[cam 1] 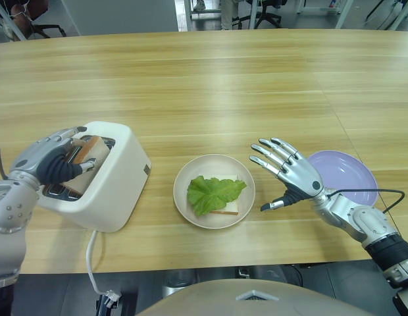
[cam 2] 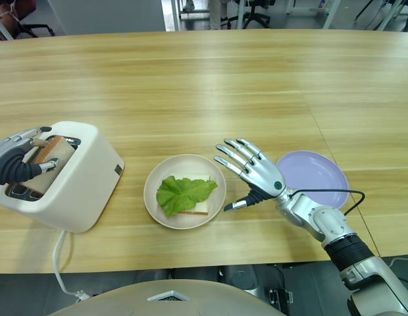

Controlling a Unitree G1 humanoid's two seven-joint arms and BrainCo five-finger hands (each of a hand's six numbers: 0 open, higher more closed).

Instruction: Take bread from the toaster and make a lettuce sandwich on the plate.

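We see a wooden bench (cam 1: 210,85) carrying everything. The landmark is the beige plate (cam 1: 214,163), near the front edge of the bench. The white toaster (cam 1: 115,191) sits left of the plate, close but apart from it, slots up. An empty purple plate (cam 1: 352,174) lies right of the plate, near it.

The right hand (cam 1: 293,171) is between the plate and the purple plate, just beside the plate's right rim. Its fingers are spread apart, it holds nothing, and it overlaps the purple plate's left edge.

The left hand (cam 1: 49,161) is left of the plate, on top of the toaster, fingers still open around a toast slice (cam 1: 93,148) that sticks up out of the slot.

A lettuce leaf (cam 1: 214,191) lies in the plate, on a bread slice (cam 1: 231,208) whose corner shows at the lower right. The toaster's white cord (cam 1: 93,263) hangs off the bench edge, lower left of the plate.
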